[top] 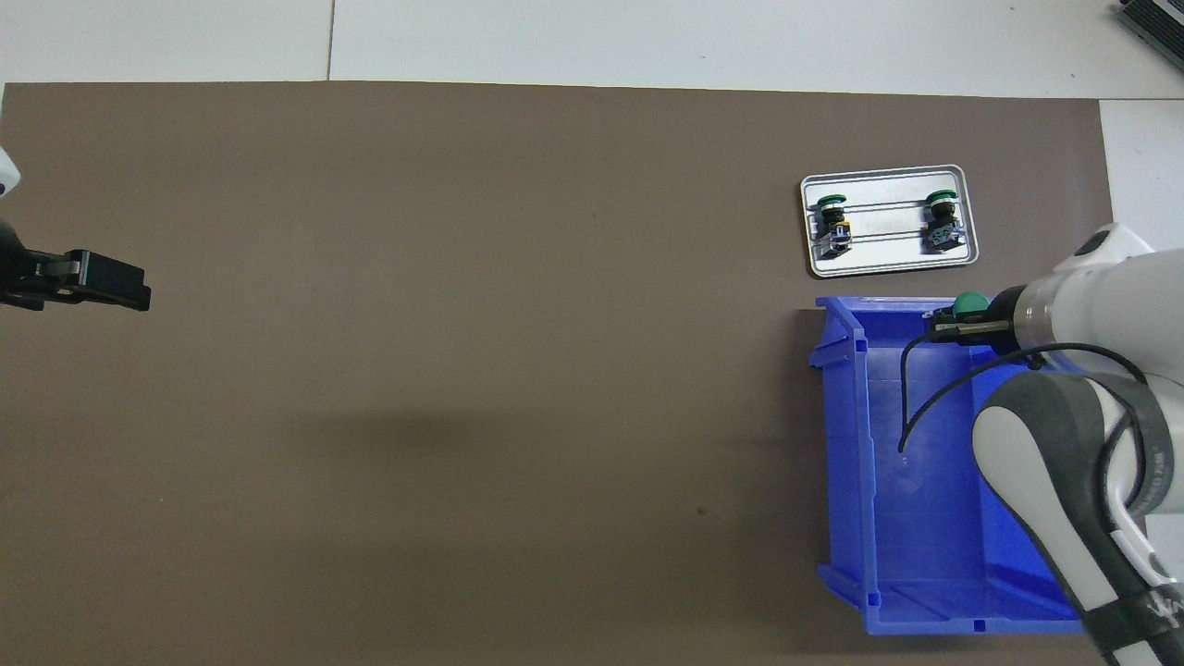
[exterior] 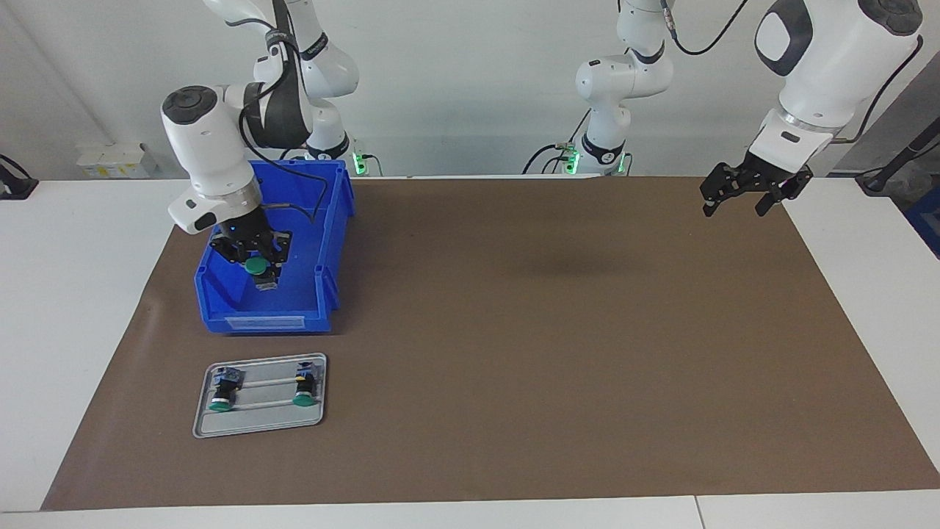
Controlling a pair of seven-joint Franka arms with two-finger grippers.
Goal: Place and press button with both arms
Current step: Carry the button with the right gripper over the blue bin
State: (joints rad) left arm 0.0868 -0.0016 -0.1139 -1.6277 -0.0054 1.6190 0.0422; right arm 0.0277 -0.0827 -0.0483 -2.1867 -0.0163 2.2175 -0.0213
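Now | right claw (exterior: 258, 258) grips button (exterior: 257, 266) over bin (exterior: 220, 301) | left arm waits

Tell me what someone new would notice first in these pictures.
The right gripper catches the eye first: it is shut on a button over the blue bin at the right arm's end of the table. Two more buttons lie on a tray, farther from the robots than the bin. The left gripper waits open over the mat's other end.

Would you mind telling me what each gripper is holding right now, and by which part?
The right gripper holds a button by its black body, over the blue bin. The left gripper holds nothing.
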